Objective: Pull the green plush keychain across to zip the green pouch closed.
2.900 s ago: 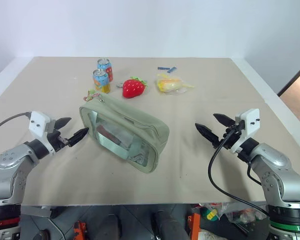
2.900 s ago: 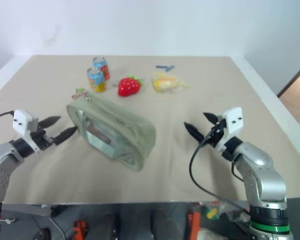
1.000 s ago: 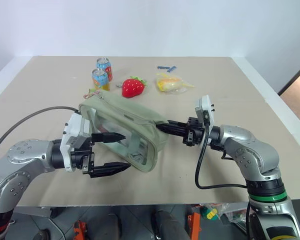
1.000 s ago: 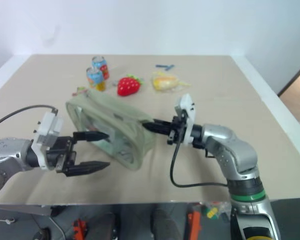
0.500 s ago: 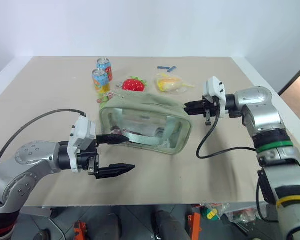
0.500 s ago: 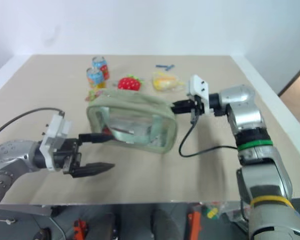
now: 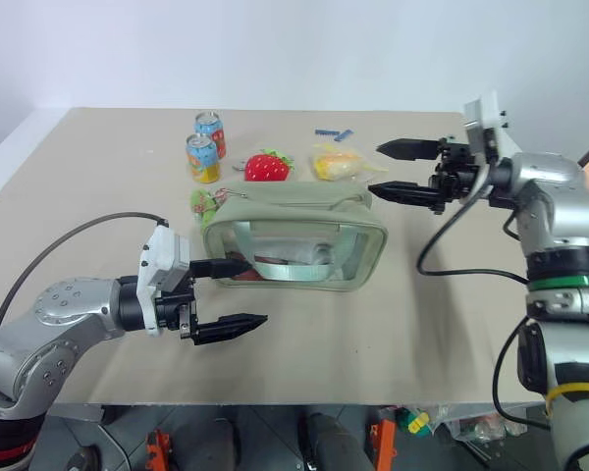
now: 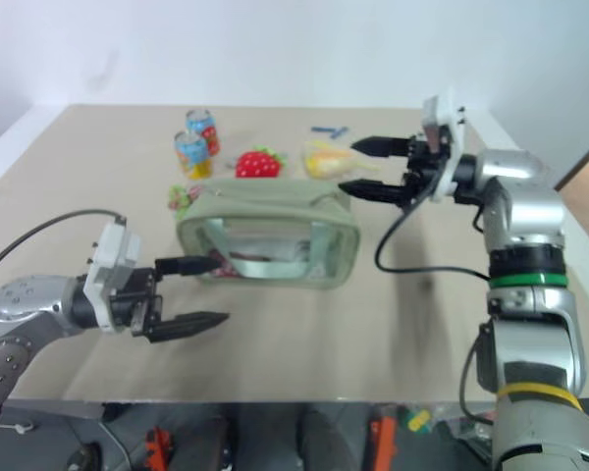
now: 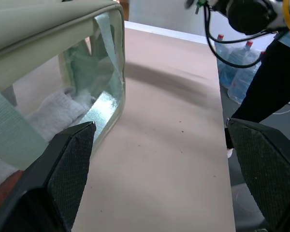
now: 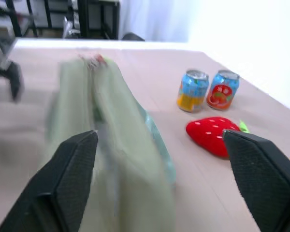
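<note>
Green pouch point(image 7: 294, 240) — standing on its long edge mid-desk, clear window toward the near edge, zipper along the top. Green plush keychain point(image 7: 203, 203) — at the pouch's left end, resting on the desk point(image 7: 452, 314) just beside it.

My left pincer point(image 7: 226, 295) — wide open, holding nothing; upper finger touching or nearly touching the window at the pouch's near left corner, lower finger apart, toward the near edge. My right pincer point(image 7: 390, 169) — spread open, empty, raised just off the pouch's right end.

Toward the far edge: strawberry plush point(image 7: 267, 167), two drink cans point(image 7: 205, 147), yellow packet point(image 7: 336, 163), small blue item point(image 7: 330, 133).
</note>
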